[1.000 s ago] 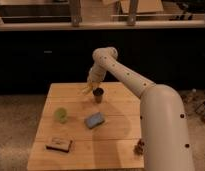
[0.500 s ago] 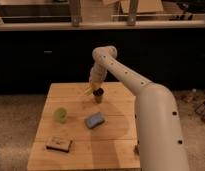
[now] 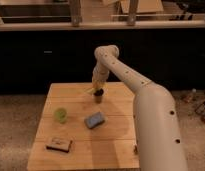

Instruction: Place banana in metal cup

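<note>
I see a wooden table (image 3: 111, 145) on speckled floor (image 3: 16, 115), a dark wall (image 3: 46, 60) behind, a lit ledge (image 3: 46, 25) above; the gripper (image 3: 98, 87) hangs over the table's far side.

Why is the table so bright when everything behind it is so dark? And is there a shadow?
In the camera view, light falls on the wooden table, while the wall behind is nearly black. A faint darker patch, likely the arm's shadow, curves across the table next to the arm. The gripper hangs just above the metal cup, with the banana showing yellow beside it.
</note>
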`<state>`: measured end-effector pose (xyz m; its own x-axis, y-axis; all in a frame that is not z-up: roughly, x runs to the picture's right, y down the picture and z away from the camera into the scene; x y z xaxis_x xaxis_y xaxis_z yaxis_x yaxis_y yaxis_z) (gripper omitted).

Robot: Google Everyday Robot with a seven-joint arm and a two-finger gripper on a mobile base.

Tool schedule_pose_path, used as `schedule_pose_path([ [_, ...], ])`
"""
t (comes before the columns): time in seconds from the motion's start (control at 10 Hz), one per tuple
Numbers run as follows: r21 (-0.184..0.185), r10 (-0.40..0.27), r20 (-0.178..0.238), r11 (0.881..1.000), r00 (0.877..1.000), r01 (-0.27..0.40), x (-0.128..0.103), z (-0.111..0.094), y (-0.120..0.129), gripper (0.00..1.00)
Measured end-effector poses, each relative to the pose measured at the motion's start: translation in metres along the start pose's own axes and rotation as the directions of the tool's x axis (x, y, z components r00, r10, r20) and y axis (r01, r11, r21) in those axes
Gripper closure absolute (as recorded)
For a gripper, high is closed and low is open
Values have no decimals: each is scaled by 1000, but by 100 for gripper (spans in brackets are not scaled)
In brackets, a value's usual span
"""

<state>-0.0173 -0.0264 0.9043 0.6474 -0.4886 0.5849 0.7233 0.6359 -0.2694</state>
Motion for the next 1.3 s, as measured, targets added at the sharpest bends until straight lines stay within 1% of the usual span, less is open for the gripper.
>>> schedule_pose_path([
  [0.1, -6, 3, 0, 1000, 1000, -3, 2, 0, 2, 97],
  [0.3, -19, 7, 6, 1000, 1000, -6, 4, 0, 6, 79],
  [0.4, -24, 6, 8, 1000, 1000, -6, 4, 0, 7, 67],
  [0.5, -28, 5, 11, 1000, 1000, -5, 3, 0, 8, 59],
  [0.7, -35, 0, 13, 999, 1000, 0, 0, -1, 8, 38],
  [0.9, -42, -3, 14, 999, 1000, 4, -2, -1, 8, 21],
  [1.3, -42, 0, 16, 999, 1000, 1, -4, 0, 8, 20],
])
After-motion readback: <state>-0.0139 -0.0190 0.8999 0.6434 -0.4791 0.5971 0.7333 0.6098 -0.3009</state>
